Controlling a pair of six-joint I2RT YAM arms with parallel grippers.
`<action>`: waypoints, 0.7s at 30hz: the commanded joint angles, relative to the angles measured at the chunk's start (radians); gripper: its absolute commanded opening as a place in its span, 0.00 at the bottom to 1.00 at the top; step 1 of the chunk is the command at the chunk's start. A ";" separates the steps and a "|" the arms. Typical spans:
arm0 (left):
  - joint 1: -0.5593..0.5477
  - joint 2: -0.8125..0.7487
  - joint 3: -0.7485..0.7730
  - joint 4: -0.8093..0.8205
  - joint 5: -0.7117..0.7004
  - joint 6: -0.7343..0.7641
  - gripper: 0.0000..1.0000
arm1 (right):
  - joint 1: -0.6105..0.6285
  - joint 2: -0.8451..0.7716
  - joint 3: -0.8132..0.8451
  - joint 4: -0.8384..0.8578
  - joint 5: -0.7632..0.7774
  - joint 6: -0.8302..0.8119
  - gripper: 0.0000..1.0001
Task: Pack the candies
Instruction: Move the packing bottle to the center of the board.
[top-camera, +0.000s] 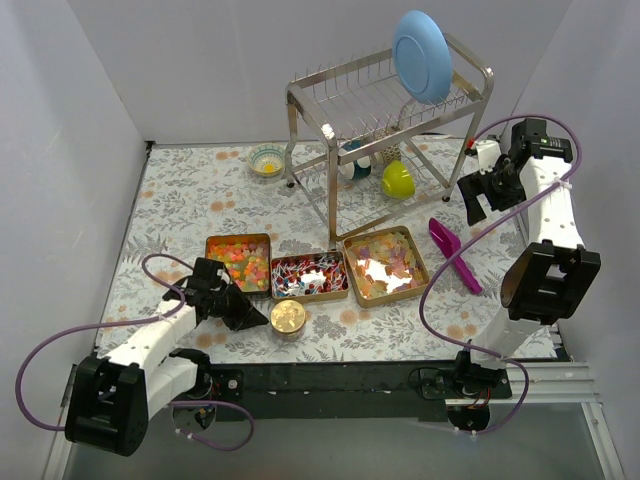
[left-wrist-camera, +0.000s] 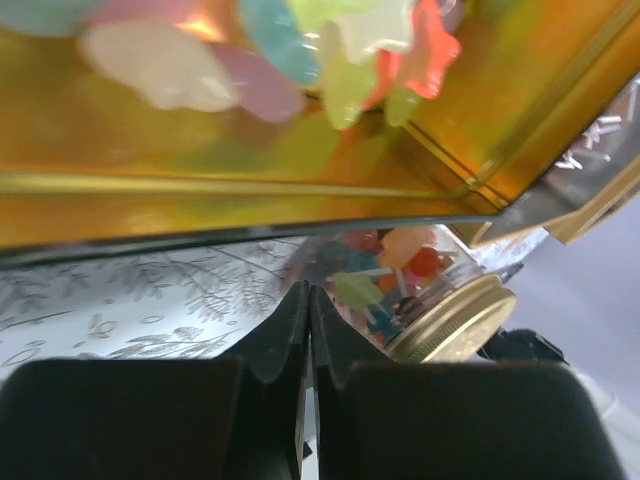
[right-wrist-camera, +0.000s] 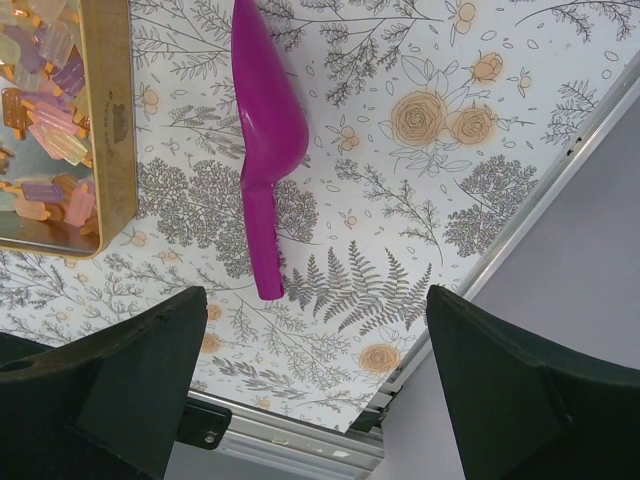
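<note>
Step in hand: the robot is pushing the jar to the right with its shut left gripper, with neither arm carrying anything.
Left gripper: the left gripper (left-wrist-camera: 308, 300) is moving low beside the near edge of the gummy tray (top-camera: 212, 245), its jaws pressed together with nothing between them.
Right gripper: the right gripper (top-camera: 480, 208) is hanging high over the right side of the table (top-camera: 180, 190), its jaws spread wide and empty.
Candies: the gummy pieces (top-camera: 243, 263) are lying in the left tray, the red-blue-white wrapped ones (top-camera: 310, 272) in the middle tray, and the translucent wrapped ones (top-camera: 384, 264) in the right tray.
Jar: the glass jar (left-wrist-camera: 430, 300) is standing just in front of the trays and is showing some sweets through its wall. Its gold top is a fitted lid.
Scoop: the purple scoop (right-wrist-camera: 265, 130) is lying flat beside the right tray, directly under the right wrist camera.
Next move, likely: the left arm will probably go on pushing the jar to the right.
</note>
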 joint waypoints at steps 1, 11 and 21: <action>-0.035 0.015 -0.029 0.130 0.069 -0.050 0.00 | 0.015 0.011 0.047 -0.017 -0.016 0.019 0.97; -0.191 0.072 -0.047 0.357 0.104 -0.114 0.00 | 0.019 0.009 0.036 -0.003 -0.037 0.017 0.97; -0.326 0.181 -0.027 0.523 0.102 -0.157 0.00 | 0.018 0.015 0.033 0.017 -0.054 0.013 0.97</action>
